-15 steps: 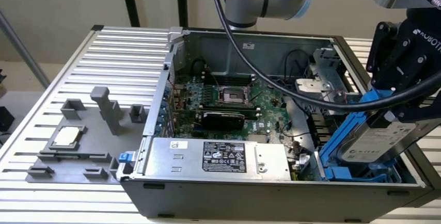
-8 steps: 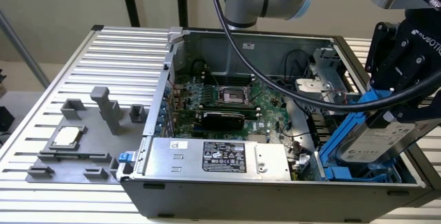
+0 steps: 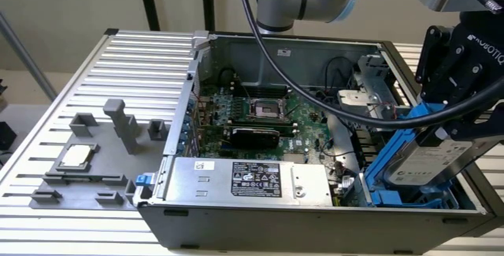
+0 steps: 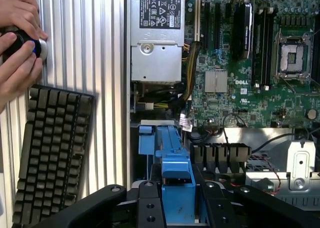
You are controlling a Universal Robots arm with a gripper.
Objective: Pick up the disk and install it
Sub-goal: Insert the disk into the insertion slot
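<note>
The disk (image 3: 424,163), a silver-grey drive with a white label in a blue carrier frame, hangs tilted over the blue drive bay (image 3: 391,197) at the open computer case's (image 3: 275,227) corner on the exterior view's right. My gripper (image 3: 455,127) is shut on the disk's upper end. In the wrist view the blue carrier of the disk (image 4: 176,175) sits between my black fingers (image 4: 150,204), with my gripper (image 4: 181,204) closed around it and the blue bay rails (image 4: 149,144) just beyond it.
Inside the case lie the green motherboard (image 3: 260,111) and a big grey box with a black label (image 3: 254,180). A grey fixture holding a small square chip (image 3: 75,157) sits on the exterior view's left. Beside the case are a keyboard (image 4: 52,153) and a person's hands (image 4: 17,43).
</note>
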